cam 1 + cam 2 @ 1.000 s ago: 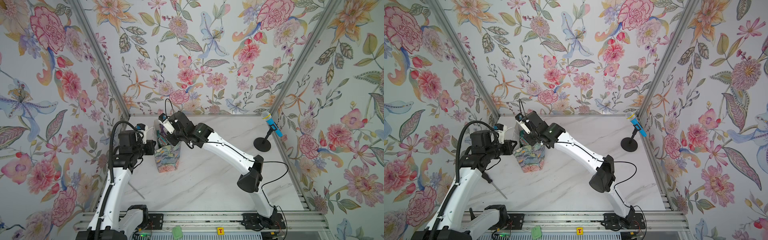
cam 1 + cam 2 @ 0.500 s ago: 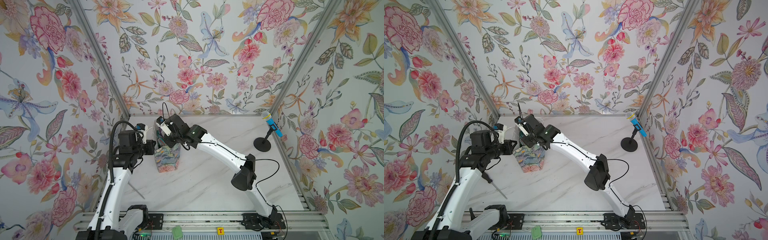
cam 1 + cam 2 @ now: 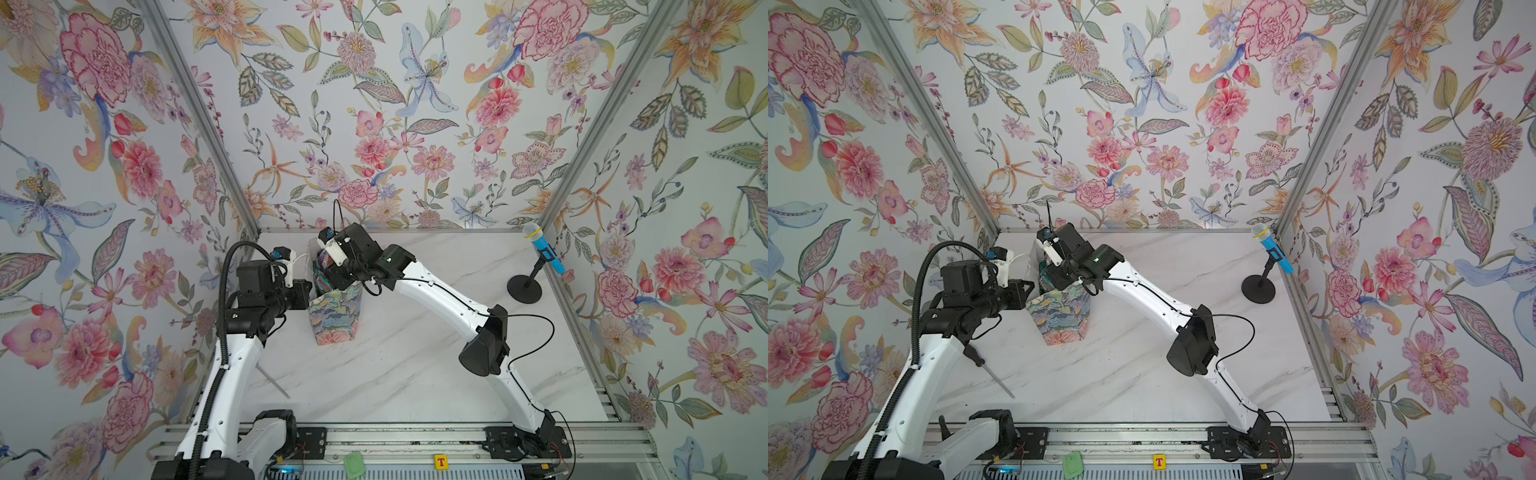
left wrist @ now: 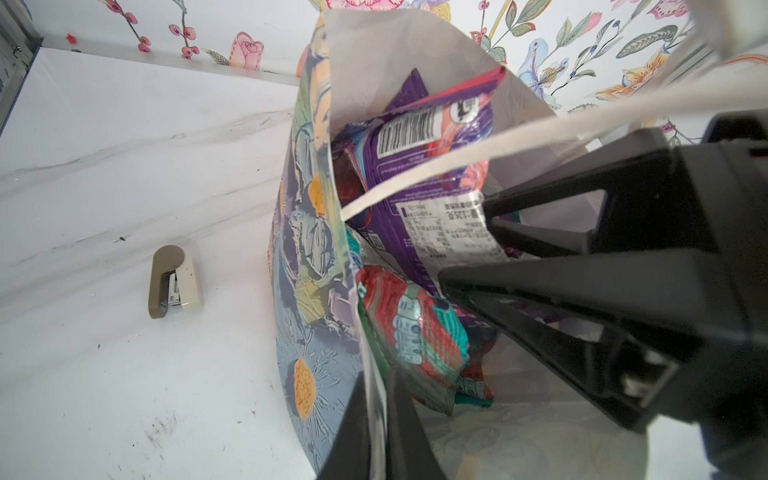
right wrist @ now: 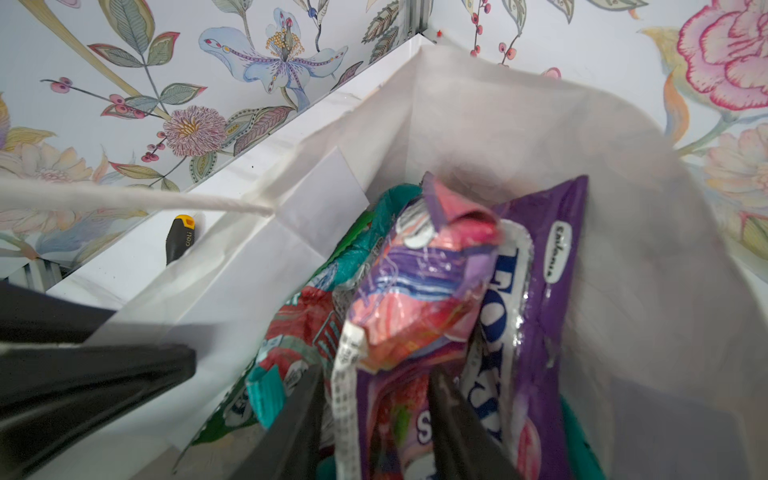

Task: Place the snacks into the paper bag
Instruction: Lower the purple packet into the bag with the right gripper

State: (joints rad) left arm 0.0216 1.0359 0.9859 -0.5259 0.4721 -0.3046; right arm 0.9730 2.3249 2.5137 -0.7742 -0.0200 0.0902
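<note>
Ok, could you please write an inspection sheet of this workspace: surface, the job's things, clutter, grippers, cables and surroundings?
Surface: white marble table, a few dark specks.
Job's things: paper bag upright at back left; several pouches inside it; none seen on the table.
Clutter: stapler beside the bag; screwdriver near the left arm; microphone on a stand at right.
Grippers: left gripper shut on the bag's wall; right gripper inside the bag, jaws apart around a purple pouch.
Cables: black cable loops off the right arm; ribbed hose on the left arm.
Surroundings: flowered walls; metal rail in front.
</note>
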